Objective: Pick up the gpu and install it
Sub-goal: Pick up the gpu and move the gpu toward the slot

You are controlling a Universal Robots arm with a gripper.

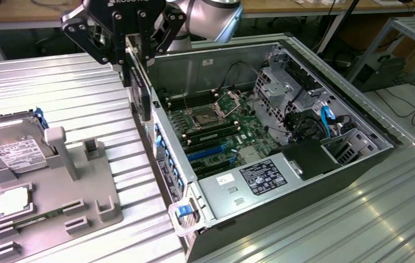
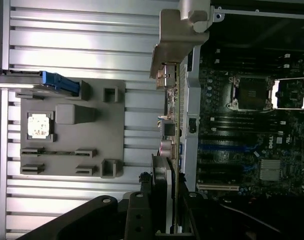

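gpu (image 1: 144, 96) is hanging edge-down, with the gripper (image 1: 136, 52) pinching its upper end and the jaws clamping on the card's two flat faces. It is hovering just over the computer case (image 1: 324, 186) at the slotted wall (image 1: 165, 164) on the exterior view's left. It is not yet down inside and is sitting well above the motherboard (image 1: 226, 129). In the wrist view its silver bracket (image 2: 174, 40) is lying right beside that wall's edge.

That closeness is the hazard I am judging. If the card is lowering from this spot, the bracket or bottom corner is likely catching on the wall lip. Being held at one end, the thin card is also liable to be tilting, so its connector edge could be missing the blue slots (image 1: 207, 150) and scraping the board. The hard drive (image 1: 10, 148) and grey holder (image 1: 54, 181) are lying well apart, on the exterior view's left.
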